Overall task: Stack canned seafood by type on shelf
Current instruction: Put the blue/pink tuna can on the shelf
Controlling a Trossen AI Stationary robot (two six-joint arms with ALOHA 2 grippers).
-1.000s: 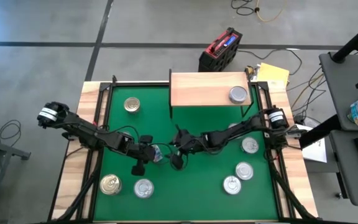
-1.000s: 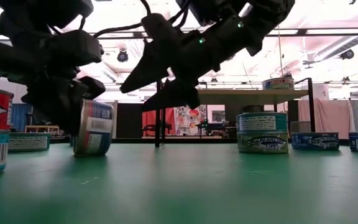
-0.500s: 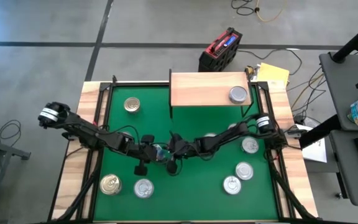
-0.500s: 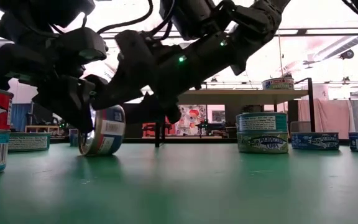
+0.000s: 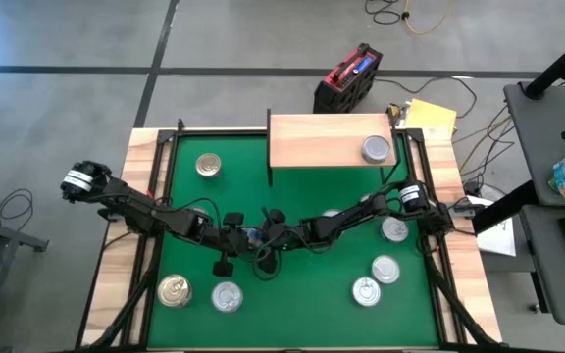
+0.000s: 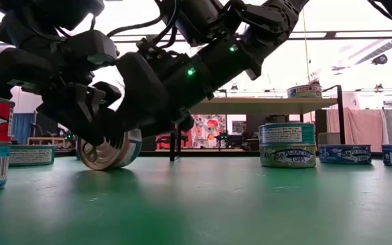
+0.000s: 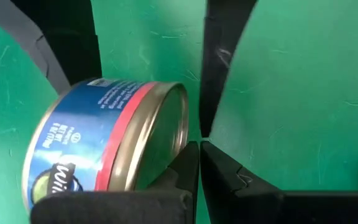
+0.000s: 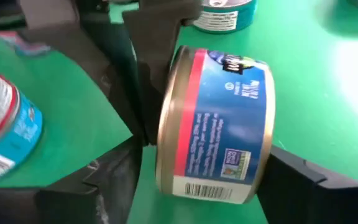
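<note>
Mid-counter, on the green mat [image 5: 302, 304], both arms meet over one can [image 5: 252, 236] standing on its edge, blue label w/ red band. Left end effector [image 7: 199, 146] is pinched fully shut, tips together just beside the can's rim, propping it rather than holding it. Right end effector [image 8: 197, 171] straddles the can, one finger at the lid face, the other at the base face, jaws wide and not yet visibly clamped; can't tell if the pads touch. Low view shows the can [image 6: 109, 150] tilted, bottom rim on the mat, silver face toward the camera.

Shelf [image 5: 327, 140] sits at the far side of the mat, w/ one silver-top can [image 5: 376, 149] at its right end. Other cans lie scattered: gold-tops [image 5: 207, 165] far left and [image 5: 174, 289] near left, silver ones [image 5: 385, 270] near right.

Step in hand, I'd say: right arm takes the upended can off the left's prop. To do it well: centre the fingers on both flat faces before closing, squeeze square so it doesn't roll or spin out, keep the left tips bracing until the grip is firm, then back left away first. Lift straight up, clear of the left arm, before swinging to the shelf; match it by label type.
</note>
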